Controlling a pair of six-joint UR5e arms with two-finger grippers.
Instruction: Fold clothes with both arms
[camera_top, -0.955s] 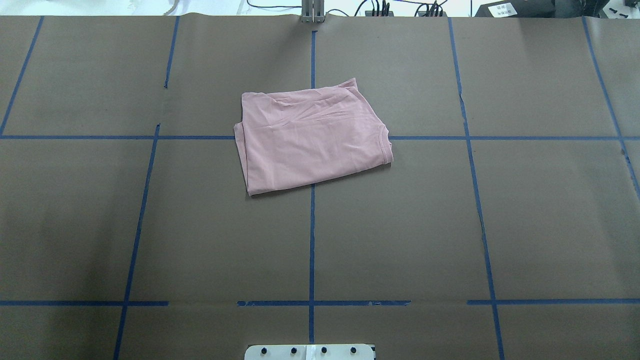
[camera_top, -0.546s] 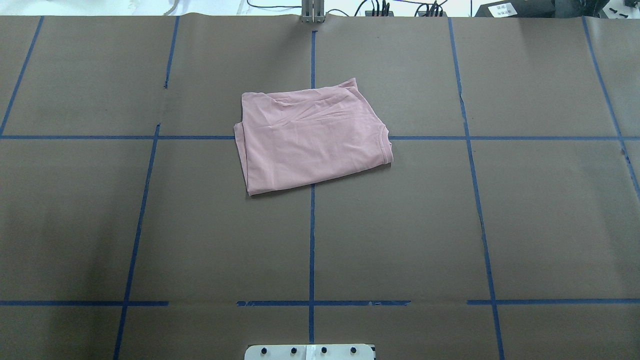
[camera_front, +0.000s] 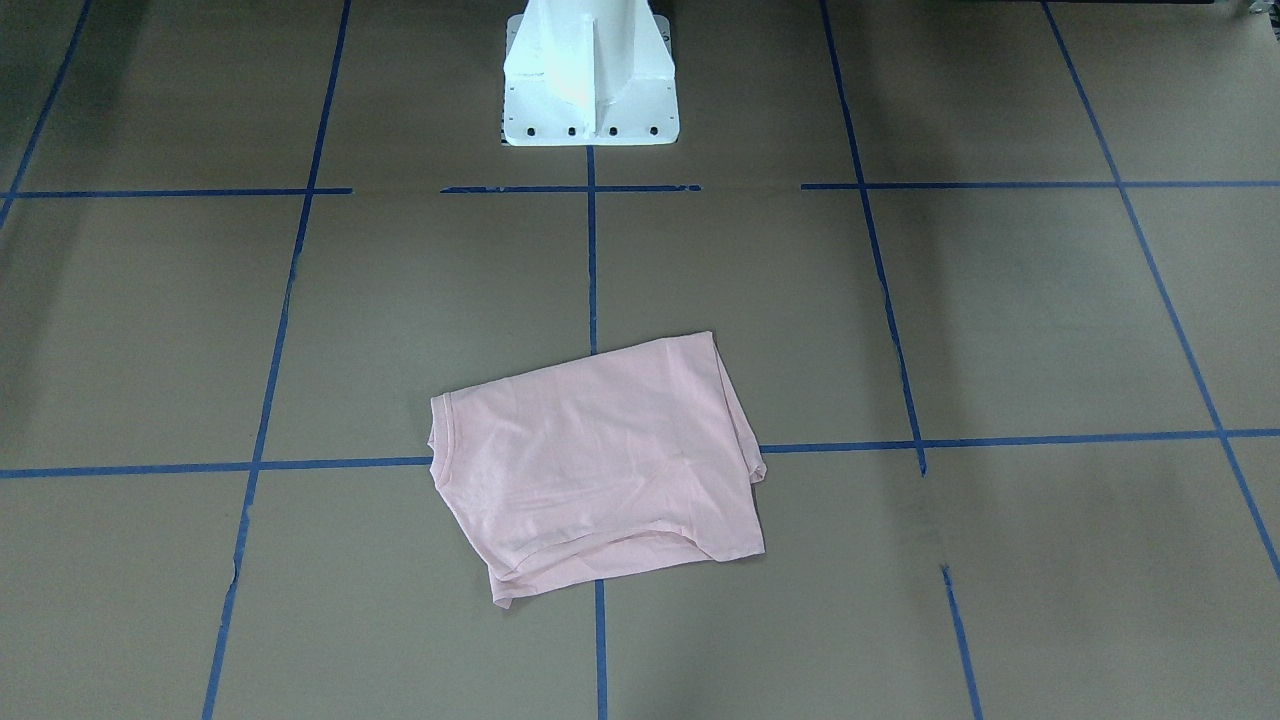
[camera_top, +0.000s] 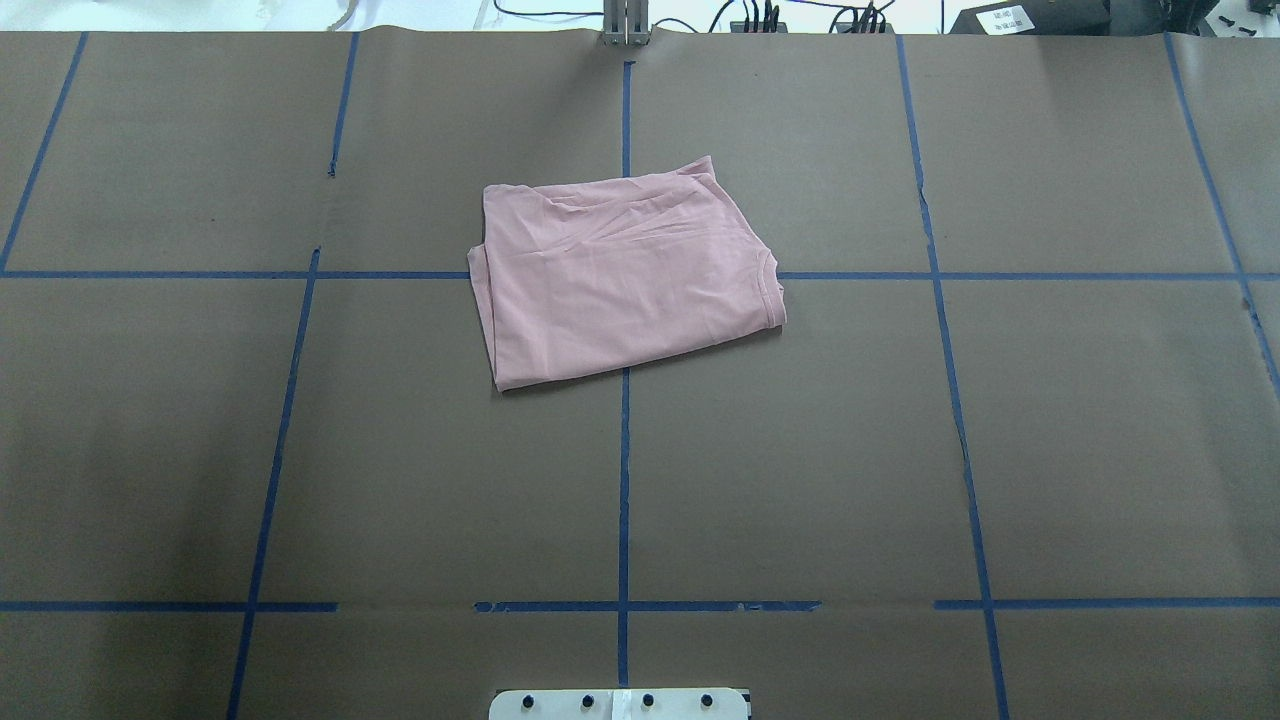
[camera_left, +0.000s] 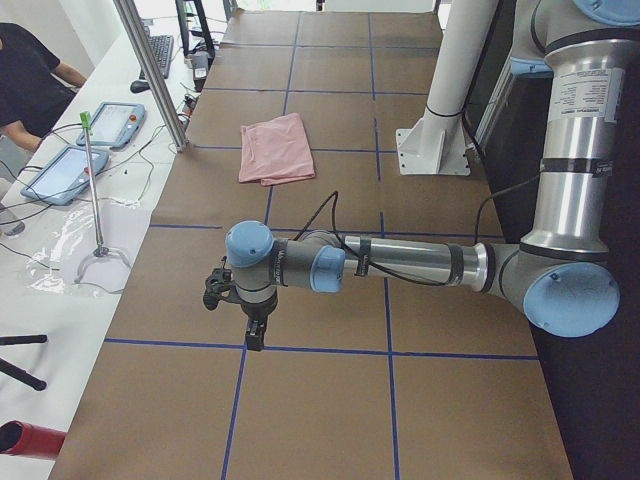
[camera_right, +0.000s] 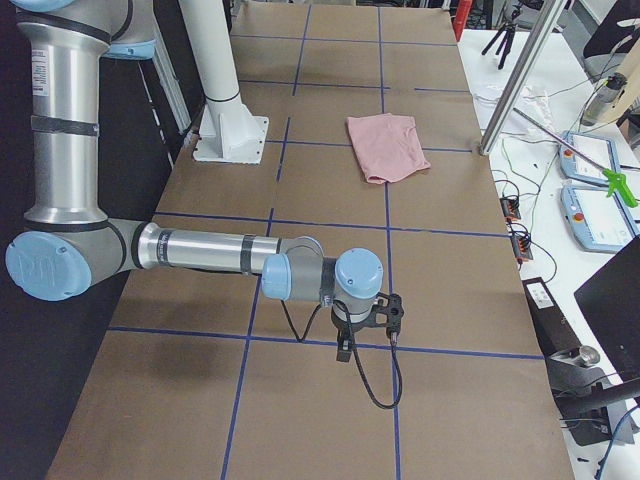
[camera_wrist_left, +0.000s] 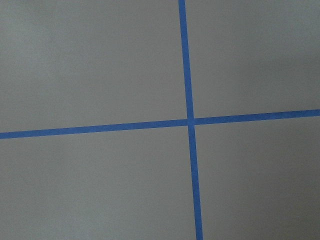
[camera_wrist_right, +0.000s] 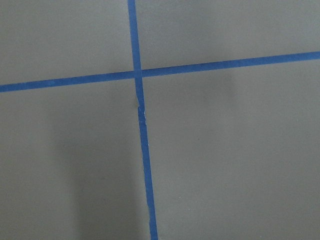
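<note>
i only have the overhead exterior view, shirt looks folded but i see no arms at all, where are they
observer: Out at the table's ends. In the exterior left view the left arm is stretched out low over the paper, with the left gripper pointing down, well away from the T-shirt.
operator: and the right one
observer: Mirrored at the other end: the right gripper hangs by a blue tape line, also far from the shirt.
operator: holding anything
observer: Neither wrist camera shows cloth, only brown paper and tape crossings. Whether the jaws are open, the side views do not settle.
</note>
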